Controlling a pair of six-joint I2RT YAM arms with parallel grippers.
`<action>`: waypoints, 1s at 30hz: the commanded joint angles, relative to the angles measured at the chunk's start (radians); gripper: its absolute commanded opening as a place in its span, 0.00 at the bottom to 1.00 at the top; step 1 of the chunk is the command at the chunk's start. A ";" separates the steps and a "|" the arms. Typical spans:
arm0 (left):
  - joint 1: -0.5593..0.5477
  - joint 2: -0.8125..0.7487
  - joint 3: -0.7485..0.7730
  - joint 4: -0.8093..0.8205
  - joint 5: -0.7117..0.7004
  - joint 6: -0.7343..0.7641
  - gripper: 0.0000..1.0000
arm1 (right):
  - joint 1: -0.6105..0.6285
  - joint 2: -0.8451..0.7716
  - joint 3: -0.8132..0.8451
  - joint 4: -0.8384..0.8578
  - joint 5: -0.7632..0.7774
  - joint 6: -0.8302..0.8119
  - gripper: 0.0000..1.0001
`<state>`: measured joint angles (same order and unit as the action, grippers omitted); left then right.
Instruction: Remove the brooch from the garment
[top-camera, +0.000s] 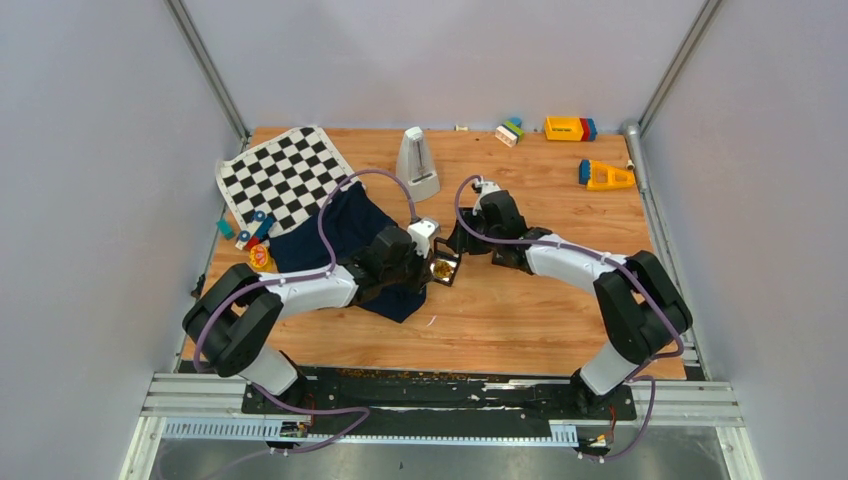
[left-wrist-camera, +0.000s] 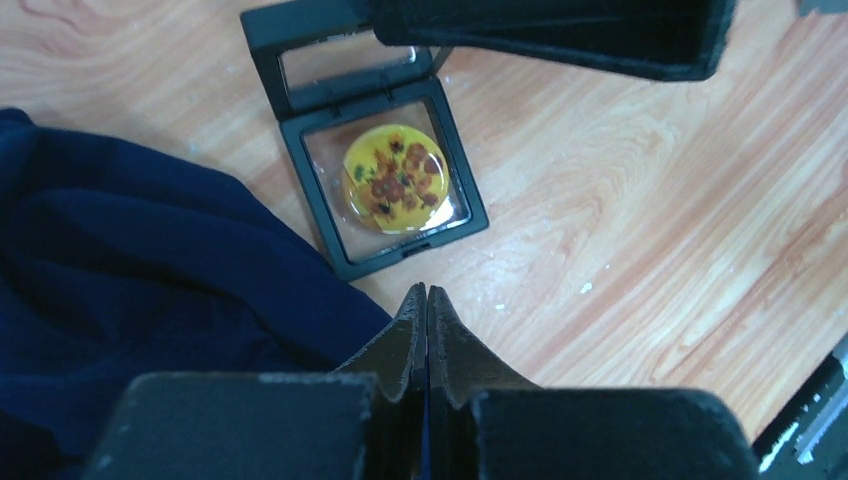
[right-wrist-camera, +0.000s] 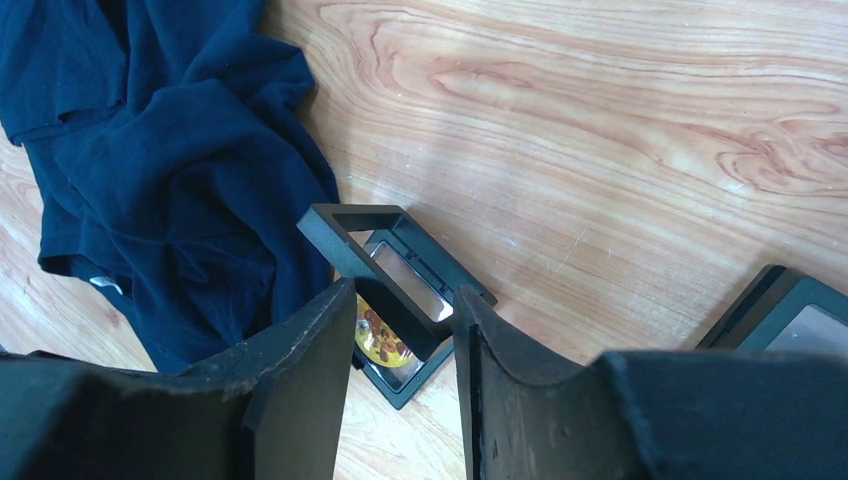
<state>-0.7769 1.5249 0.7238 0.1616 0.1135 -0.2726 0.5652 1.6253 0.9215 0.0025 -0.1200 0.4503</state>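
Note:
The garment (top-camera: 340, 230), a dark navy shirt, lies crumpled left of the table's middle; it also shows in the left wrist view (left-wrist-camera: 150, 290) and the right wrist view (right-wrist-camera: 170, 150). The brooch (left-wrist-camera: 396, 180), a small round disc showing a yellow flower-printed face, lies inside an open black box (left-wrist-camera: 345, 255) on the wood just right of the garment, off the cloth. It shows partly in the right wrist view (right-wrist-camera: 378, 340). My left gripper (left-wrist-camera: 427, 292) is shut and empty, just short of the box. My right gripper (right-wrist-camera: 400, 300) is open, its fingers either side of the box's raised lid (right-wrist-camera: 400, 260).
A second black box (right-wrist-camera: 790, 310) lies right of the right gripper. A checkered mat (top-camera: 285, 175) is at the back left, with small blue and yellow pieces (top-camera: 255, 240) by its near edge. A white wedge-shaped object (top-camera: 418, 165) and coloured toys (top-camera: 570, 128) stand at the back.

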 joint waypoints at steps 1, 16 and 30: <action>-0.004 -0.037 -0.032 -0.029 0.050 -0.074 0.00 | 0.017 -0.061 -0.016 0.018 0.007 -0.039 0.41; -0.007 0.085 -0.004 -0.039 0.016 -0.104 0.00 | 0.078 -0.062 -0.039 0.024 -0.081 -0.108 0.42; -0.001 0.171 0.044 -0.033 -0.064 -0.113 0.00 | 0.079 -0.008 -0.024 -0.030 -0.196 -0.136 0.40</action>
<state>-0.7811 1.6676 0.7567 0.1570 0.1104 -0.3801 0.6392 1.5860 0.8745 -0.0109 -0.2798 0.3382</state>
